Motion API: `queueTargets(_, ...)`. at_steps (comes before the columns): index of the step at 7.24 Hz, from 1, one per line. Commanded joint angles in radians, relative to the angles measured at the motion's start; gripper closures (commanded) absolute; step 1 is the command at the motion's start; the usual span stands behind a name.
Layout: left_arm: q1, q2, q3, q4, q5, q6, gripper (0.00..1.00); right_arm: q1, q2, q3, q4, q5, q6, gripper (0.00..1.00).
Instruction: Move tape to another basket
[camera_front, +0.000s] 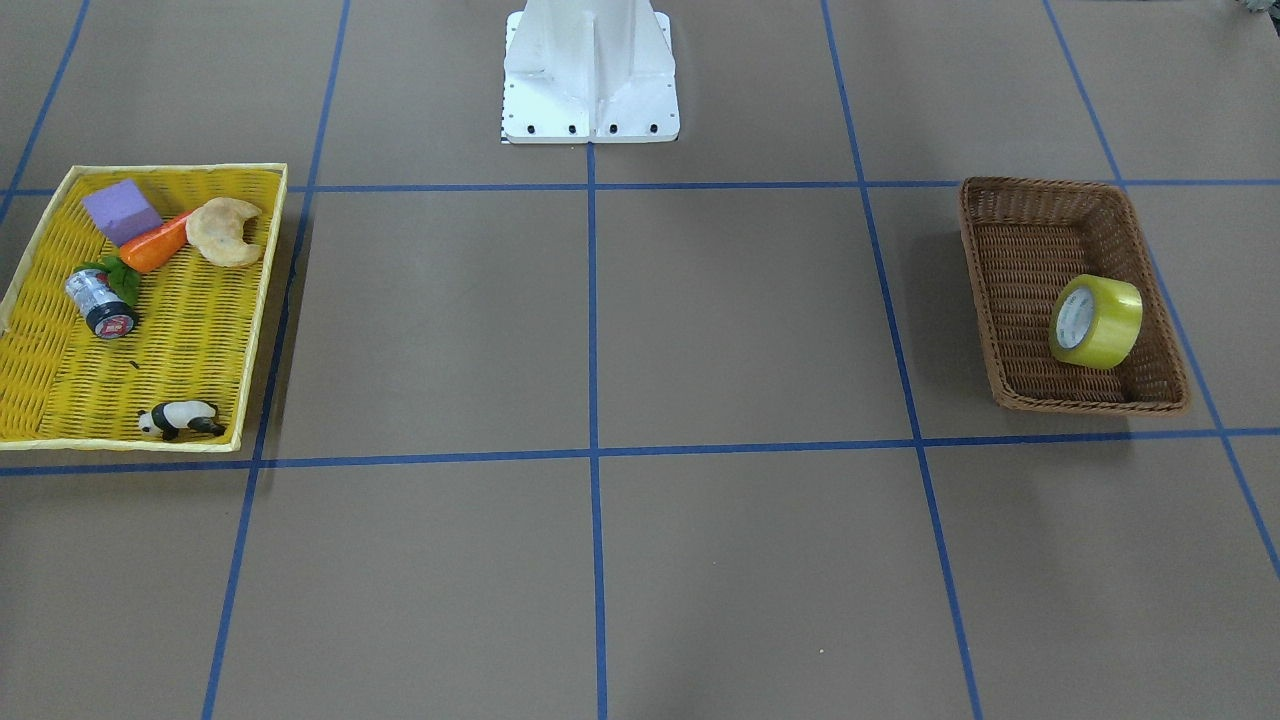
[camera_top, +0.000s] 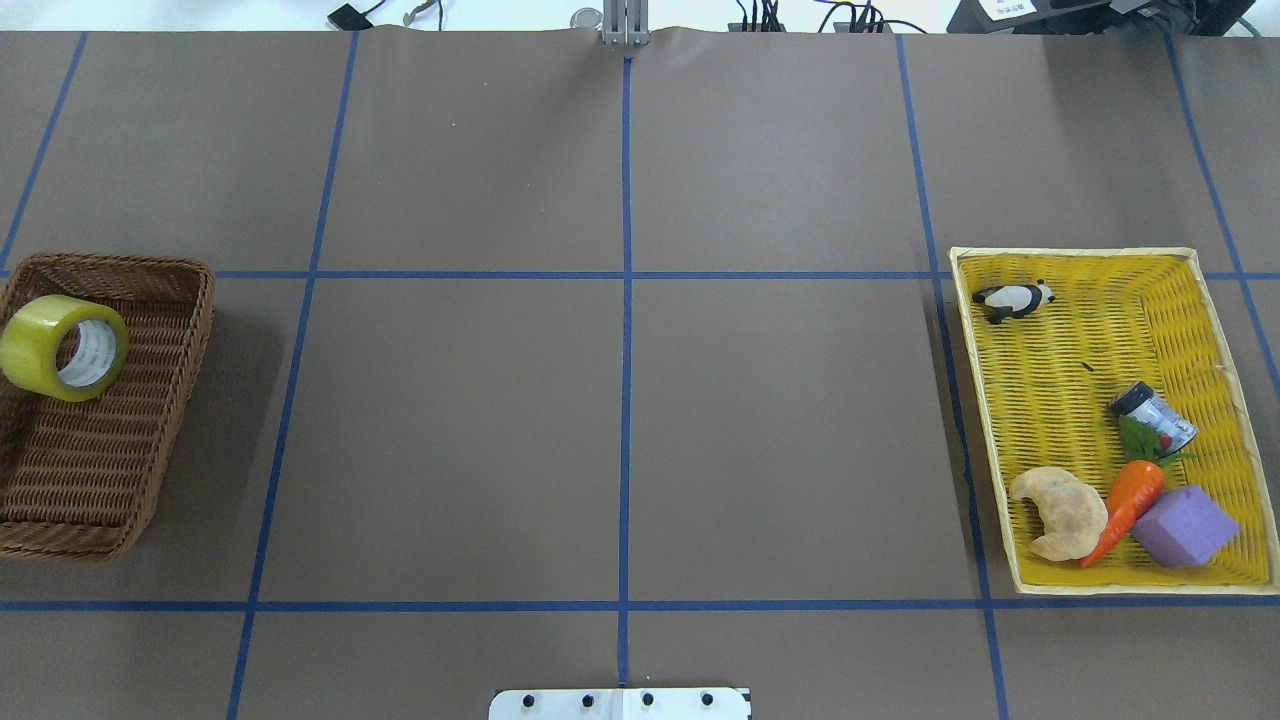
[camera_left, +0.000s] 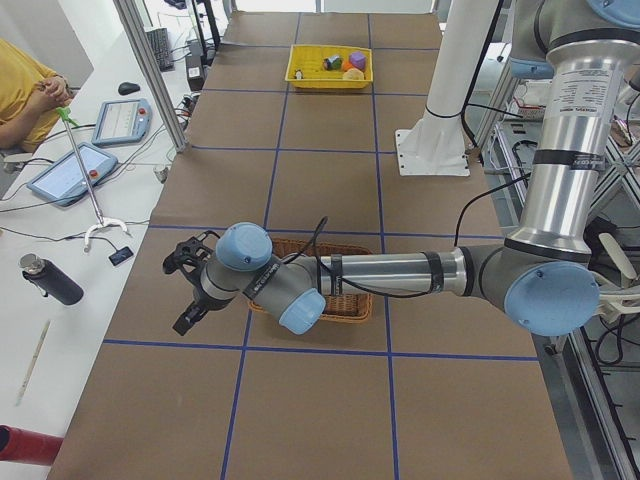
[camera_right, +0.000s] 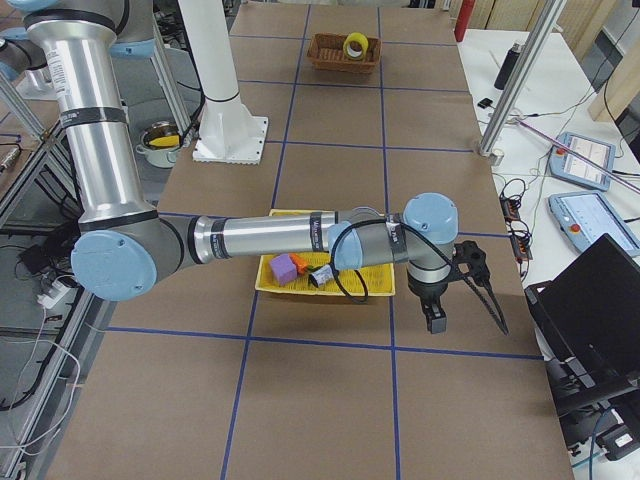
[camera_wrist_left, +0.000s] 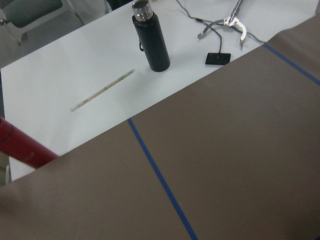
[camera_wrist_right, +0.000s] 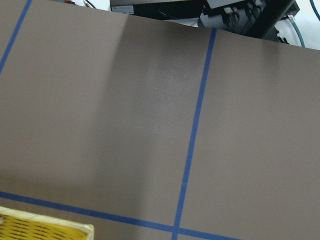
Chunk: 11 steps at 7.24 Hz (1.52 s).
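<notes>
**A:** Eyes on the tape (camera_front: 1096, 321). It's inside the brown basket (camera_front: 1020, 265), up on its edge, tucked into the corner away from the robot's base.

**B:** And the left end effector (camera_left: 188, 310)?

**A:** It hangs over the worktop (camera_front: 740, 330) just beyond that basket, on the operators' side. Only the side camera catches it, and the fingers are spread.

**B:** Same on the other arm?

**A:** Same. The right end effector (camera_right: 437, 320) points down just past the yellow basket (camera_front: 190, 340), and again the fingers are spread.

**B:** What's in the yellow one?

**A:** A purple block (camera_front: 121, 210), a carrot (camera_front: 155, 246), a croissant (camera_front: 224, 232), a small jar (camera_front: 100, 303) on its side, and a toy panda (camera_front: 180, 418) (off alone in a corner).
</notes>
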Motion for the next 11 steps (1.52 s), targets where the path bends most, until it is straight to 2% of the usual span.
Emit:
queueTargets(1,-0.011,0.011,-0.015,0.268,-0.010,0.085,0.02,0.064,-0.054,0.000,-0.091,-0.008,-0.061,0.00)
queueTargets(2,-0.006,0.010,-0.016,0.456,-0.013,0.084,0.02,0.063,-0.084,-0.013,-0.091,-0.014,-0.107,0.00)
queueTargets(3,-0.006,-0.043,-0.037,0.666,-0.011,0.085,0.02,0.063,-0.105,-0.028,-0.093,-0.016,-0.186,0.00)
queueTargets(4,-0.007,-0.044,-0.065,0.733,-0.014,0.088,0.02,0.063,-0.138,-0.030,-0.096,-0.016,-0.214,0.00)
queueTargets(6,-0.009,0.011,-0.111,0.724,-0.049,0.082,0.02,0.064,-0.218,-0.025,-0.072,-0.010,-0.214,0.00)
queueTargets(7,-0.009,0.011,-0.110,0.724,-0.110,0.073,0.02,0.064,-0.220,-0.025,-0.059,-0.011,-0.213,0.00)
queueTargets(11,-0.009,0.020,-0.122,0.721,-0.120,0.078,0.02,0.063,-0.209,-0.002,-0.059,-0.008,-0.196,0.00)
